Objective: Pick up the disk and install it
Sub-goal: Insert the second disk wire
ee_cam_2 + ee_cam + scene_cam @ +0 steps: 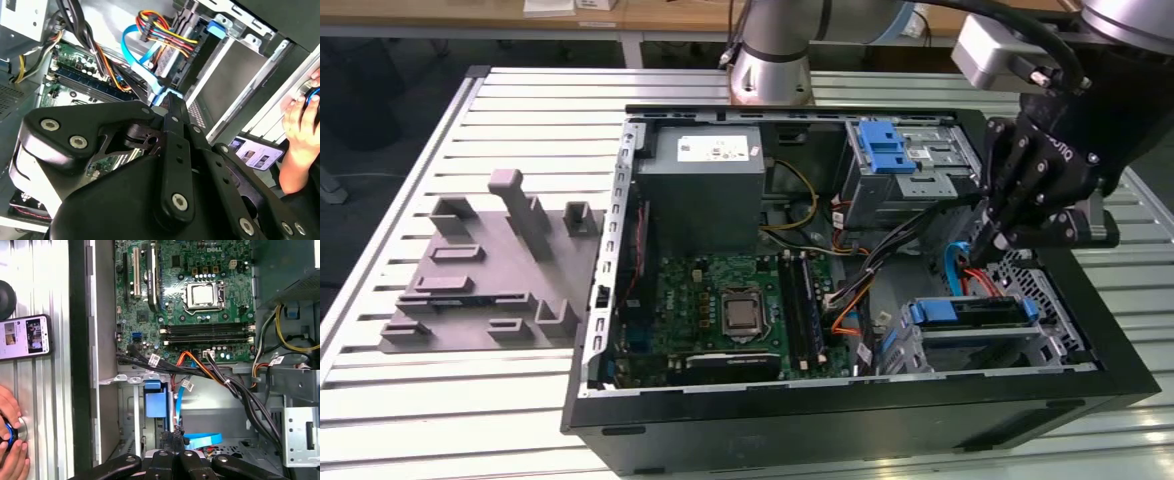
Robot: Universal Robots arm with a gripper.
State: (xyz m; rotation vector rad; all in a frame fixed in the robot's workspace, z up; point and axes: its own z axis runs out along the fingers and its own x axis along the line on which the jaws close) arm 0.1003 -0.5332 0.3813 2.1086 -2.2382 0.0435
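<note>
While my arm reaches down into the open computer case (854, 420), my pincer (1001, 240) hangs inside it along the case's edge at the exterior view's right. In both wrist views the fingers (175, 437) are pressed together, closed, and I can make out nothing between them. Their tips (172, 102) hang just beside a flat blue cable (202, 440) that loops up from the case floor.

Nearer the case's front corner on that same side, the disk (967, 312) lies flat in the lower drive cage, its blue frame facing up, close below my pincer but apart from it. (Whether it is seated all the way I cannot tell.) A bundle of orange, red, yellow and black wires (165, 37) runs past the cage toward the motherboard (720, 310), which covers the middle of the case floor with a silver processor in its socket (203, 294). At the far edge of the case the grey power supply (707, 175) bears a white sticker, and beside it another bay holds a ridged blue tab (887, 148).

Everything rests on a slatted metal table (454, 400). Toward its edge at the exterior view's left lies a grey moulded fixture (480, 270). Outside the case wall, a phone (25, 337) lies on the slats with its screen lit, and a person's hand (12, 450) rests near it.
</note>
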